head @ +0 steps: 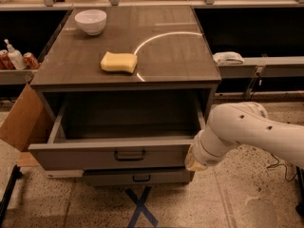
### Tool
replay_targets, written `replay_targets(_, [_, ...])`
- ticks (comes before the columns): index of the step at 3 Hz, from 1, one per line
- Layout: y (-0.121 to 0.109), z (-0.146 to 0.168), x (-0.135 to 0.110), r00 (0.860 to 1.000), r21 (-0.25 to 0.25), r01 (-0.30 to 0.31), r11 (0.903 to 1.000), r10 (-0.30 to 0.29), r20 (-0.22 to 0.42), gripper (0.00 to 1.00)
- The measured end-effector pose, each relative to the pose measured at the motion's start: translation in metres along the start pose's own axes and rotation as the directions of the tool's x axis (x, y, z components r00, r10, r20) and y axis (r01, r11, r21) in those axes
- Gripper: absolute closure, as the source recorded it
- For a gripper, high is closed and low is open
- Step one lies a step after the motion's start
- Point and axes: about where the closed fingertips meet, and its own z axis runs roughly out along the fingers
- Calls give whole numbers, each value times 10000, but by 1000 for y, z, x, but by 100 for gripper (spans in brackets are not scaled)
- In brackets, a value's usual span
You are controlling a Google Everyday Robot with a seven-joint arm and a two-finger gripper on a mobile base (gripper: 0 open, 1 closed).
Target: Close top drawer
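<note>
The top drawer (pixel 114 155) is a wide grey drawer pulled far out of the cabinet, its inside bare, with a small black bar handle (pixel 129 155) at the centre of its front. A second grey drawer (pixel 137 176) shows just below it. My white arm comes in from the right. Its wrist end sits against the right end of the top drawer's front. The gripper (pixel 192 161) is at that corner, mostly hidden behind the wrist.
On the cabinet top (pixel 171 56) lie a yellow sponge (pixel 118 62) and a white bowl (pixel 90 21). A cardboard box (pixel 21 120) leans at the cabinet's left. Bottles and cans (pixel 14 57) stand on a left shelf. A blue tape X (pixel 140 205) marks the floor.
</note>
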Motion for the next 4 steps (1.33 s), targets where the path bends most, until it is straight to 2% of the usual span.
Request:
replay_targets(1, [-29, 12, -12, 9990, -4, -162, 9999, 162, 410, 100])
replay_targets(2, [-30, 12, -12, 9990, 0, -162, 9999, 162, 413, 100])
replay_targets(3, [-36, 12, -14, 9980, 291, -203, 9994, 185, 606, 100])
replay_targets(4, [-63, 4, -14, 9969, 1142, -234, 9932, 146, 776, 100])
